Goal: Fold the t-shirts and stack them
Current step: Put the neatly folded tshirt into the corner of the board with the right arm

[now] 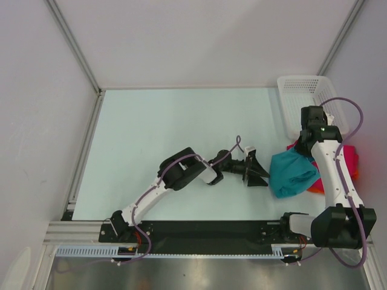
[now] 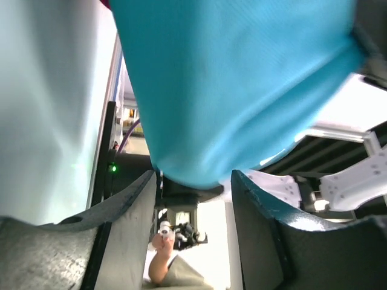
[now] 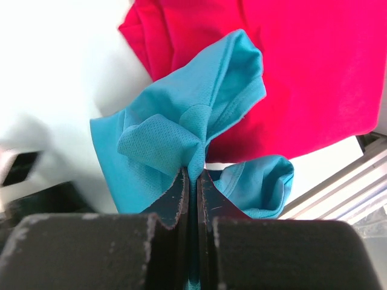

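Note:
A bunched teal t-shirt (image 1: 291, 174) hangs at the right of the table, partly over a crimson-pink t-shirt (image 1: 349, 154). An orange edge (image 1: 315, 188) peeks out beneath them. My right gripper (image 3: 193, 172) is shut on a fold of the teal t-shirt (image 3: 157, 145), with the crimson-pink t-shirt (image 3: 314, 72) spread beyond it. My left gripper (image 1: 257, 172) lies low just left of the teal cloth, open. In the left wrist view the teal t-shirt (image 2: 242, 78) hangs just past the fingertips, and nothing sits in the left gripper (image 2: 195, 181).
A white mesh basket (image 1: 302, 90) stands at the back right, close behind the right wrist. The table's right edge and metal rail (image 3: 357, 181) run just beside the shirts. Pale table surface (image 1: 169, 133) spreads to the left and back.

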Controlling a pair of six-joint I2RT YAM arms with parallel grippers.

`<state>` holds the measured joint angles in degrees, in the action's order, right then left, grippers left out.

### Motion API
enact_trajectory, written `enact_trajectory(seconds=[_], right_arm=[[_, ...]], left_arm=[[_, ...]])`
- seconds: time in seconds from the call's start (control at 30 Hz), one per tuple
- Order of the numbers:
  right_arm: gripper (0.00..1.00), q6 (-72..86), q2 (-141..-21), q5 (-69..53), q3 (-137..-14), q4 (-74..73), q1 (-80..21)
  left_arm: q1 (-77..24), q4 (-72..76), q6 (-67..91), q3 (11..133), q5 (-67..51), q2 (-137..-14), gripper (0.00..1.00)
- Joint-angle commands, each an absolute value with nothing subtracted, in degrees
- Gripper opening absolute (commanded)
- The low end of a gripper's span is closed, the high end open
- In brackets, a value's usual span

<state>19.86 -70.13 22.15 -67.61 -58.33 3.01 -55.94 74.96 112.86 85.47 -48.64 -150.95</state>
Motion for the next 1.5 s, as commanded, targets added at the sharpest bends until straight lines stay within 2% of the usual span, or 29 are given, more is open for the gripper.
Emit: enact_trajectory(seconds=[0.0, 0.37, 1.17, 1.43, 1.47], right_arm=[[0.00, 20.4, -70.0, 25.1, -68.7, -57.0, 4.0], [0.00, 17.4, -72.9, 28.7, -73.9, -56.7, 10.7], [0.00, 16.7, -77.4, 33.2, -84.7, -52.5, 18.4], [0.00, 18.2, -78.8, 30.9, -79.5, -53.0, 19.2], [0.04, 18.4, -78.8, 30.9, -79.2, -52.9, 19.2]], left_arm=[[-49.3, 98.9, 129.5, 74.6, -48.3, -148.5, 0.58], [-41.4, 99.0, 124.7, 63.1, -51.9, -140.0, 0.58], [-37.6, 99.1, 124.5, 62.1, -54.7, -139.2, 0.58], [-37.4, 99.1, 124.0, 61.3, -55.0, -139.4, 0.58], [-37.3, 99.1, 123.9, 61.3, -55.2, -139.6, 0.58]])
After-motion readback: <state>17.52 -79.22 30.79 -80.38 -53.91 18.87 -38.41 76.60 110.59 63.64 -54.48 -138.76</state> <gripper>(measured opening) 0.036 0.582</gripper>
